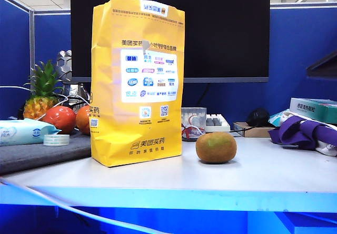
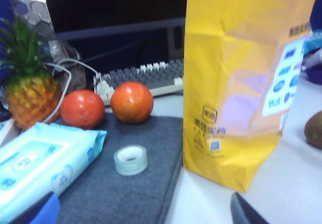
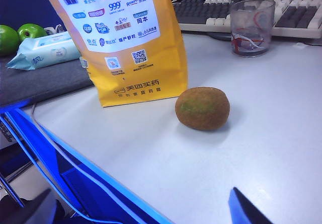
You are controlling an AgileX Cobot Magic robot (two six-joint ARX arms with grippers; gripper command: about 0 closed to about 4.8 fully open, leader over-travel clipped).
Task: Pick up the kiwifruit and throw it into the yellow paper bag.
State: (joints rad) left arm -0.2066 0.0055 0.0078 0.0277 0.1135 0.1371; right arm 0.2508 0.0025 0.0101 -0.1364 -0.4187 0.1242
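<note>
The kiwifruit (image 1: 216,147) is a brown fuzzy oval with a faint greenish patch, lying on the white table just right of the yellow paper bag (image 1: 138,79). The bag stands upright, its white logo panel facing the exterior camera. The right wrist view shows the kiwifruit (image 3: 203,108) beside the bag (image 3: 121,38), well ahead of my right gripper (image 3: 146,209), which is open and empty over the table's front edge. My left gripper (image 2: 143,211) is open and empty too, above the grey mat's edge, facing the bag (image 2: 241,78), with the kiwifruit (image 2: 315,129) to the right of the bag. Neither gripper shows in the exterior view.
Left of the bag a grey mat (image 1: 42,152) carries a wipes pack (image 1: 23,130), a tape roll (image 1: 56,139), two red fruits (image 1: 60,118) and a pineapple (image 1: 42,94). A glass (image 1: 193,122), a keyboard (image 1: 217,122) and a purple cloth (image 1: 303,131) lie behind and to the right. A white cable (image 1: 63,207) crosses the front edge.
</note>
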